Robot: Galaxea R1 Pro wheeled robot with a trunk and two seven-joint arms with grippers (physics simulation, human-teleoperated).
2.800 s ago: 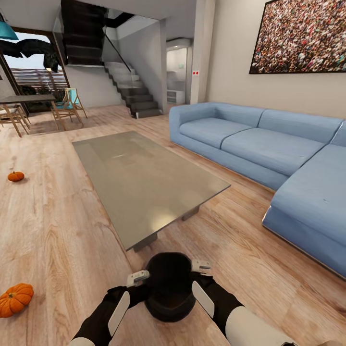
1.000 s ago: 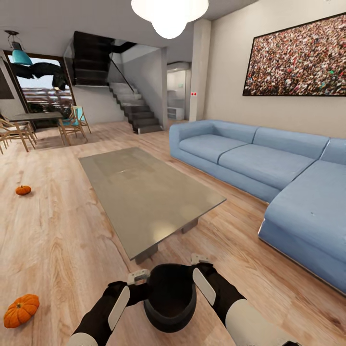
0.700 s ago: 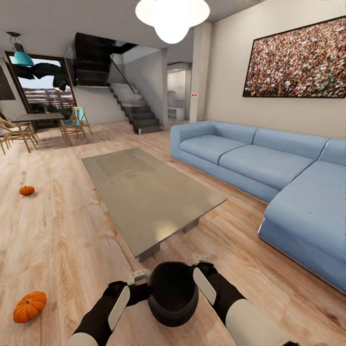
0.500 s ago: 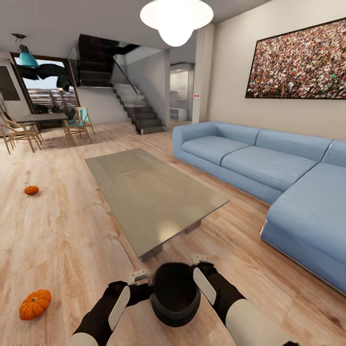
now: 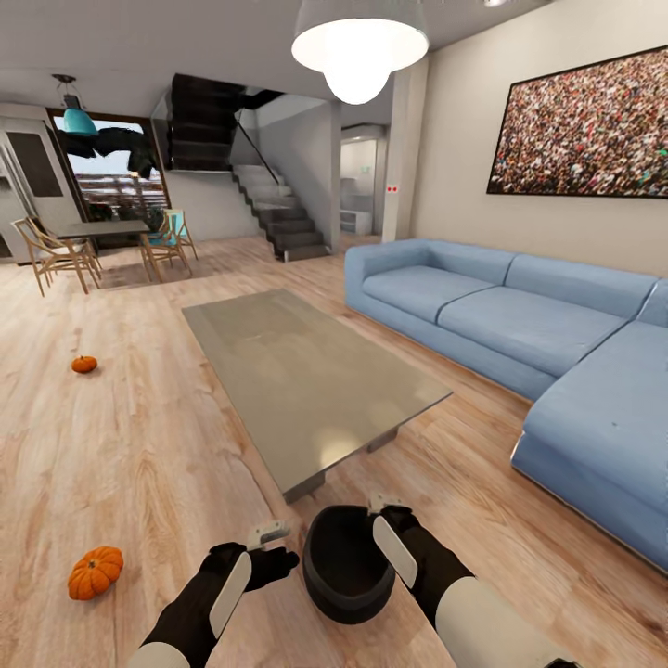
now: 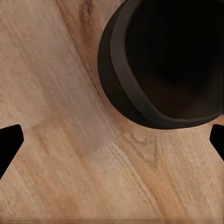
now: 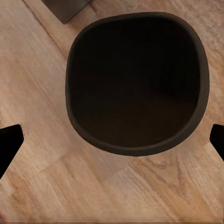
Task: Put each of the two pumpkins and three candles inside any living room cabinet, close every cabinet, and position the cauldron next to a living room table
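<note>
The left tool (image 5: 275,543) has come off the cauldron (image 5: 346,563); both tools spread, table (image 5: 311,376) just ahead.

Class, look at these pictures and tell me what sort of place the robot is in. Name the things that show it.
Most likely a home's open-plan living room: a blue sectional sofa beside a low coffee table on a wood floor, a large framed picture on the wall, and a staircase behind.

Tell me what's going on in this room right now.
A two-armed robot is bent over a black cauldron standing on the wood floor just off the near corner of the glass coffee table. Its left gripper and right gripper sit either side of the pot, both open. Two pumpkins lie on the floor to its left.
</note>
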